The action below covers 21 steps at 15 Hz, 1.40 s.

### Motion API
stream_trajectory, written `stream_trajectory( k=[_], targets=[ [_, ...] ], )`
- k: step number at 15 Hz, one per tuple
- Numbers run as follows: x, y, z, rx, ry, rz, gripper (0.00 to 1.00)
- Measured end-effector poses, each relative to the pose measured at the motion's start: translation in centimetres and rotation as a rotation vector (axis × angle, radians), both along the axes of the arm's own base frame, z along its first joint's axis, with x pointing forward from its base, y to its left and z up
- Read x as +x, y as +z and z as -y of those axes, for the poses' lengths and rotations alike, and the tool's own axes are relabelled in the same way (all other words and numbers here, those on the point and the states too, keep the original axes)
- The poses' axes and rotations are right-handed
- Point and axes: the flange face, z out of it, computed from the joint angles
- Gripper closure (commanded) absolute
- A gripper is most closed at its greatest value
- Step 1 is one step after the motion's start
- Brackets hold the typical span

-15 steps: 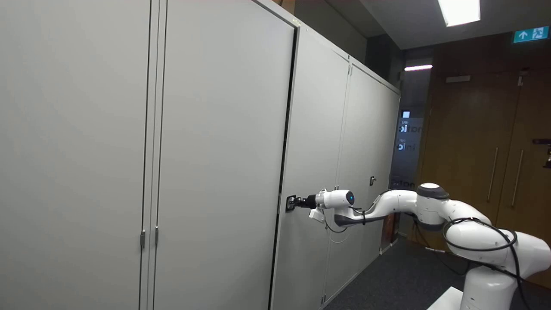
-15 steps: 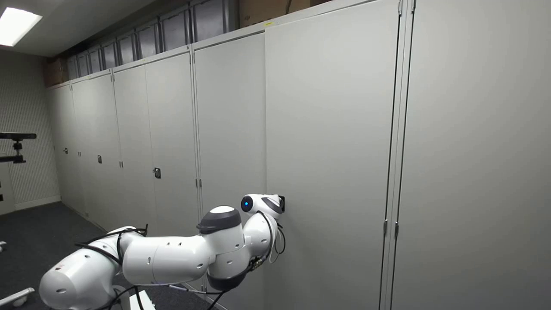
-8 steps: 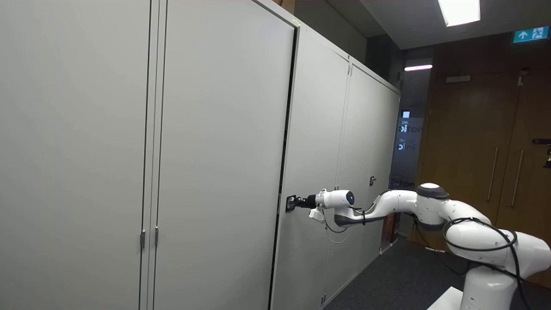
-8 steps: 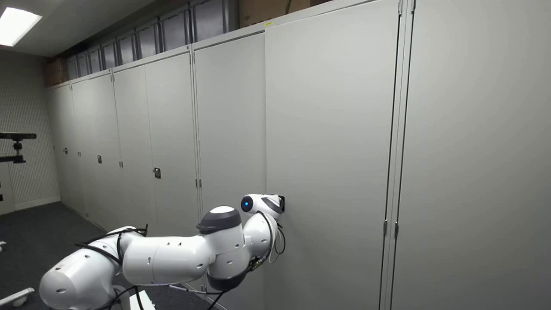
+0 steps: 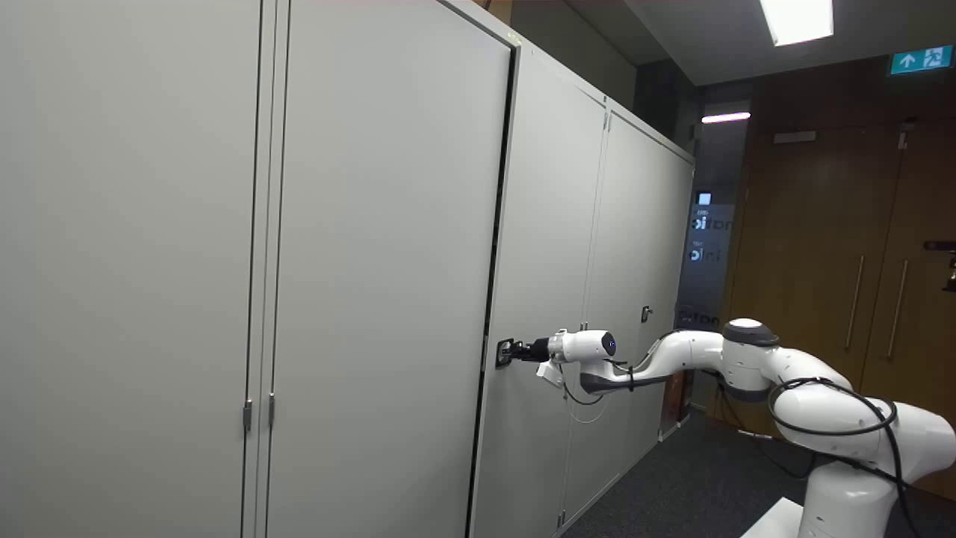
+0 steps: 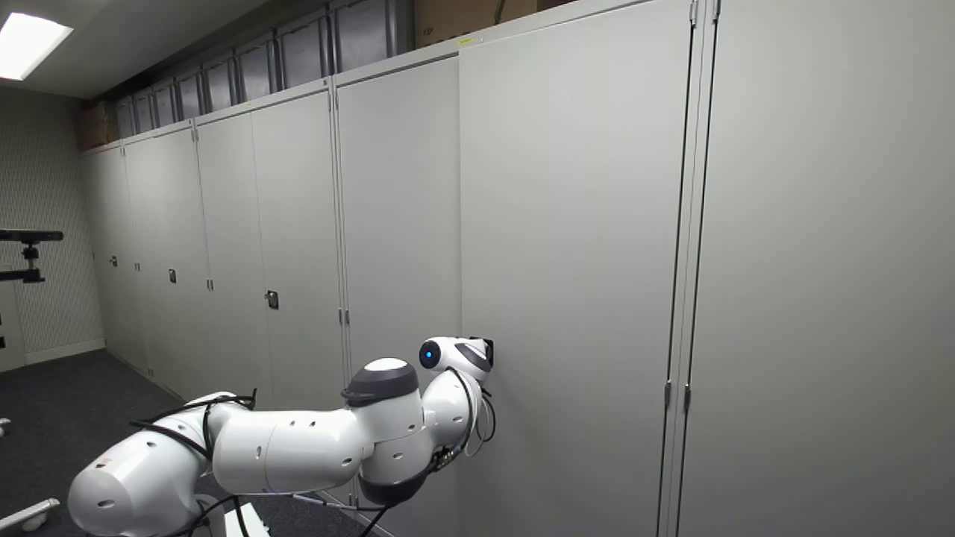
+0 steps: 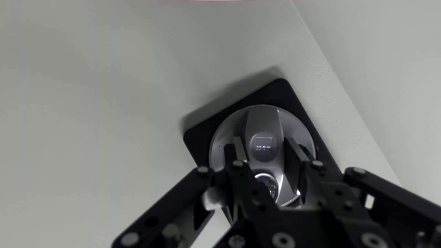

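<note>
My gripper [image 7: 264,146] straddles the grey ridge-shaped handle [image 7: 263,119] of a round metal latch, one finger pressed close along each side. A keyhole cylinder [image 7: 269,184] shows below, partly covered by a finger. The latch sits on a black plate [image 7: 279,90] fixed to a pale grey cabinet door [image 7: 103,86], near that door's edge. In an exterior view the black gripper [image 5: 515,350] reaches straight into the plate [image 5: 500,359]. In an exterior view the white wrist [image 6: 455,354] hides the fingers, leaving only a strip of the plate [image 6: 489,350] visible.
A dark gap [image 5: 494,254] runs down beside the gripped door. More cabinets line the wall, with another latch [image 5: 647,314] on a neighbouring door. Loose cables [image 6: 489,418] hang under the wrist. A camera on a stand [image 6: 30,246] and wooden doors [image 5: 814,224] stand farther off.
The wrist has tilted very slightly over the last half second. Fingers, latch and door otherwise look the same.
</note>
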Motion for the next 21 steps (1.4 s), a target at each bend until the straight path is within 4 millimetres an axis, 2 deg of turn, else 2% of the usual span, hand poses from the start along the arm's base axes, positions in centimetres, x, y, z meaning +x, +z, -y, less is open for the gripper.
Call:
stream_trajectory(
  k=[21],
  targets=[
    [0.07, -0.02, 0.08, 0.033, -0.005, -0.01, 0.92]
  ],
)
